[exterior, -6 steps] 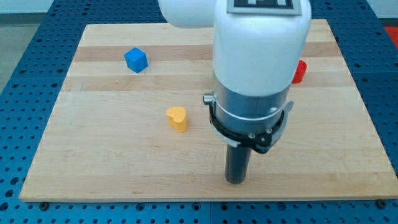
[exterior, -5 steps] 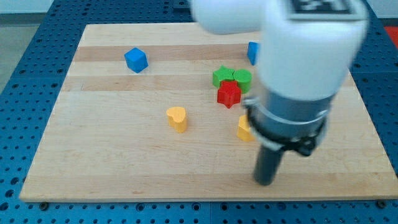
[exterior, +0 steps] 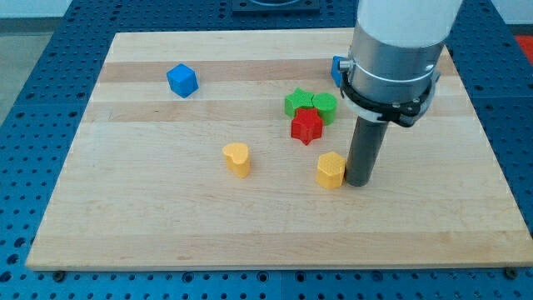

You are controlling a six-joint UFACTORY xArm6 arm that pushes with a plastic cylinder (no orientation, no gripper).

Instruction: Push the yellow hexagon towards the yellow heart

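The yellow hexagon point(exterior: 331, 170) lies on the wooden board, right of centre. The yellow heart point(exterior: 237, 158) lies to its left, about a hundred pixels away, with bare board between them. My tip point(exterior: 360, 182) rests on the board just at the hexagon's right side, touching or almost touching it. The rod rises straight up into the white and silver arm at the view's top right.
A red star block point(exterior: 306, 125) sits above the hexagon, with two green blocks point(exterior: 297, 103) point(exterior: 325, 105) touching it. A blue cube point(exterior: 181, 80) lies at the upper left. Another blue block point(exterior: 337, 69) shows partly behind the arm. The board's edge point(exterior: 266, 265) runs along the bottom.
The arm has swung from the board's lower middle to the right and up, uncovering the hexagon and the red and green blocks. My tip now stands right of the hexagon. No block has moved.
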